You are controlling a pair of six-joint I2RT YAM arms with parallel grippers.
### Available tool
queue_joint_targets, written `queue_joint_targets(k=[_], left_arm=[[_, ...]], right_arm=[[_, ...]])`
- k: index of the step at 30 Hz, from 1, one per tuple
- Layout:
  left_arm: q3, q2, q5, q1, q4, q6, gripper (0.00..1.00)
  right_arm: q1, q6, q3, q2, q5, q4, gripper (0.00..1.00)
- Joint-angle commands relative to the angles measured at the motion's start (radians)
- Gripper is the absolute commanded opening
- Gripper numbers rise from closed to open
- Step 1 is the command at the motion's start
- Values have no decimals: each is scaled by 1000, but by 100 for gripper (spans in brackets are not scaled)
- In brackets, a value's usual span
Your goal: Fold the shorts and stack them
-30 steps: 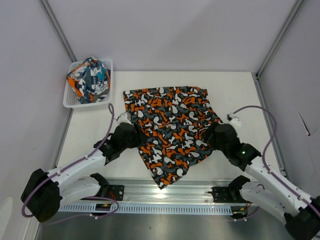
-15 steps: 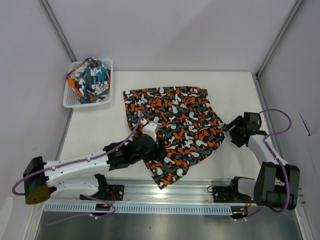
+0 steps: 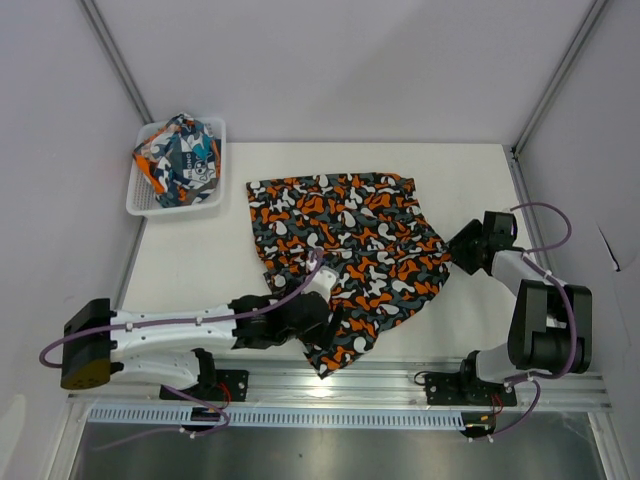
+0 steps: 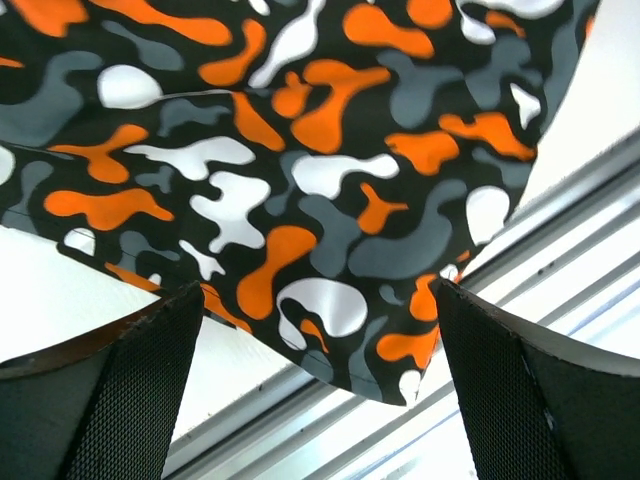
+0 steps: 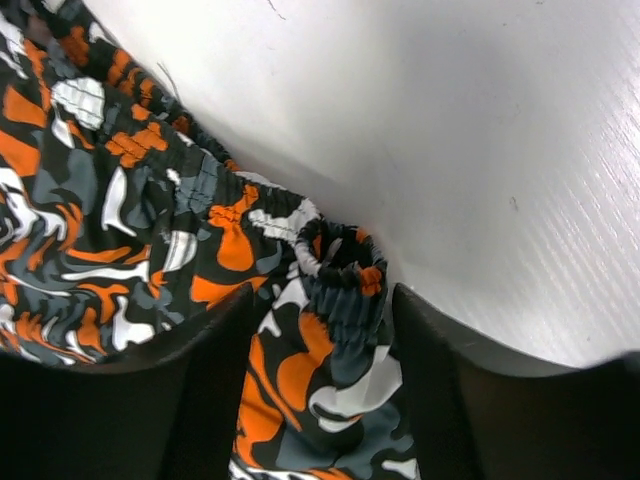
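Left jaws wide above camouflage shorts [image 3: 350, 230]; right jaws maybe pinching waistband [image 5: 342, 268].

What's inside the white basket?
Crumpled teal, orange and white shorts fill the basket. Whatever lies beneath them, including the basket's floor, is covered.

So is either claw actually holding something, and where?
Left claw is open, holding nothing. Right claw straddles the bunched elastic waistband of the camouflage shorts; whether it grips cannot be told.
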State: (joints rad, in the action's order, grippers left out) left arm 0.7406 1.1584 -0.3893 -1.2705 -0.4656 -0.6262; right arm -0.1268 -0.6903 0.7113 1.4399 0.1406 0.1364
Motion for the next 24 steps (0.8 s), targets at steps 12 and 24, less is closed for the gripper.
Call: queue_joint_targets(k=[12, 24], left_arm=[[177, 197, -126, -286, -87, 94, 98], [290, 471, -158, -426, -159, 72, 79]], right_arm=[[-5, 17, -24, 54, -4, -167, 0], [-5, 26, -76, 60, 1, -218, 0]])
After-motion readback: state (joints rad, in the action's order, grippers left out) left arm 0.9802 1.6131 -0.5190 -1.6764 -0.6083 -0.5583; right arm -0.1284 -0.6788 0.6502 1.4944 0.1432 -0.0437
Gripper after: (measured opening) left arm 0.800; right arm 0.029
